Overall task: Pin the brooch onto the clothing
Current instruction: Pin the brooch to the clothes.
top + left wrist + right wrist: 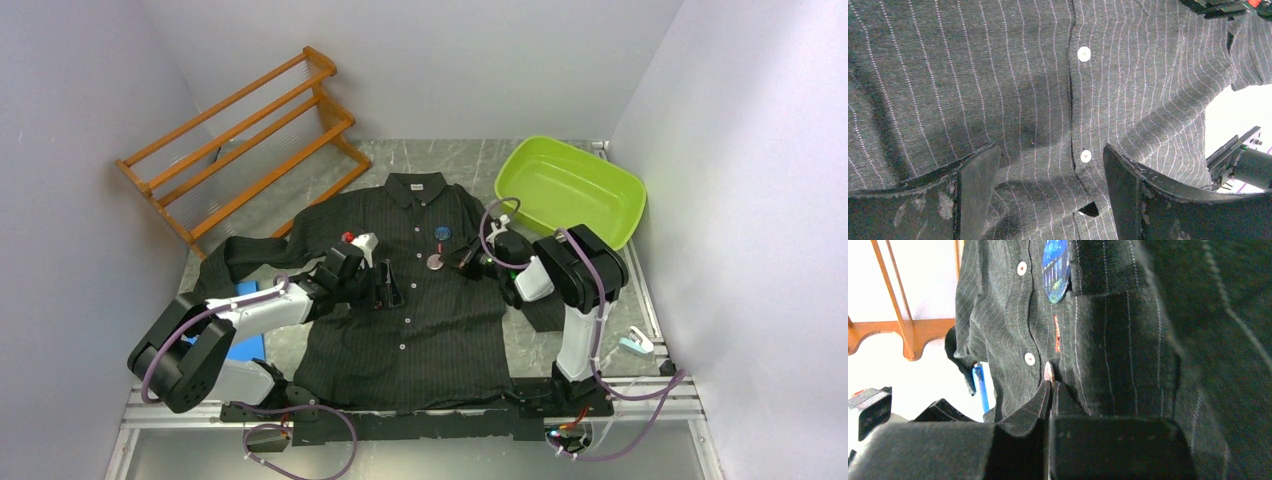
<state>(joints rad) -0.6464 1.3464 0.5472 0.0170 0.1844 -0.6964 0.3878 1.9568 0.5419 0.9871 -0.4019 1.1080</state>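
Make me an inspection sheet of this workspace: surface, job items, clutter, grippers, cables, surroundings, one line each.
Surface: grey marbled table, largely covered by the shirt.
Job's things: black pinstriped shirt lies flat, collar at the far side; a blue round badge sits on its chest; a pinkish round brooch is at the tips of the right gripper.
Clutter: green tub, wooden rack, blue flat item by the left arm, small white and teal item at the right edge.
Grippers: left gripper open over the button placket; right gripper shut on the brooch.
Cables: purple cables loop along both arms.
Surroundings: plain pale walls on three sides.
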